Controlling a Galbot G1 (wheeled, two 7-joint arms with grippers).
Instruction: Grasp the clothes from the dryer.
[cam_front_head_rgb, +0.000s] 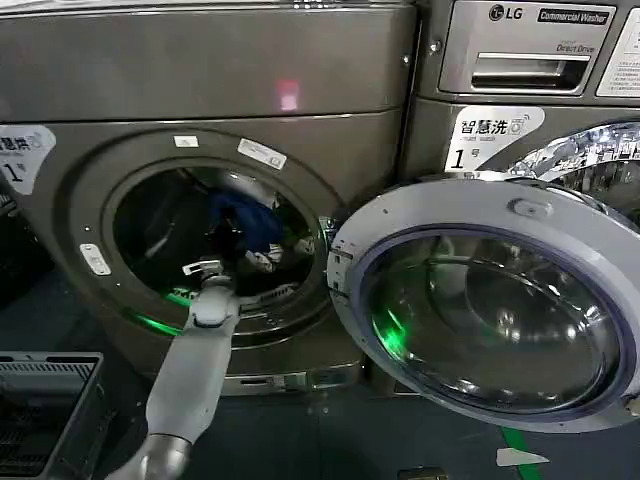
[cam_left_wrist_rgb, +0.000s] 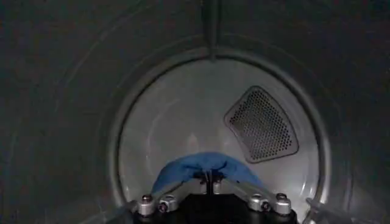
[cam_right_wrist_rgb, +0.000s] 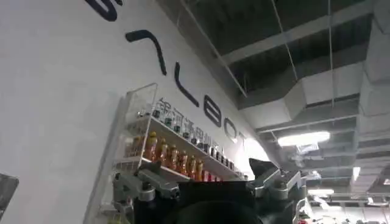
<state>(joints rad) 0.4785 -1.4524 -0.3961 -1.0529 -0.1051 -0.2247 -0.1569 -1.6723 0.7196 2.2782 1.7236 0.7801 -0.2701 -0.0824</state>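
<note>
**Left arm inside the dryer, blue cloth in its claw**

I have the left gripper (cam_front_head_rgb: 232, 240) reaching through the porthole of the dryer (cam_front_head_rgb: 210, 70), its door (cam_front_head_rgb: 490, 300) swung wide beside the opening. From the wrist, the fingers (cam_left_wrist_rgb: 177, 190) look drawn together on a fold of blue cloth (cam_left_wrist_rgb: 204, 165), lifted clear of the drum's back wall (cam_left_wrist_rgb: 170, 122) and its perforated vent (cam_left_wrist_rgb: 262, 125). I judge the grasp made and the withdrawal in hand. Next I must draw the arm straight back through the porthole without snagging the rim. The right gripper (cam_right_wrist_rgb: 201, 189) is parked away from the dryer, pointing up at a shelf of bottles (cam_right_wrist_rgb: 177, 158); I cannot tell its state.
</note>
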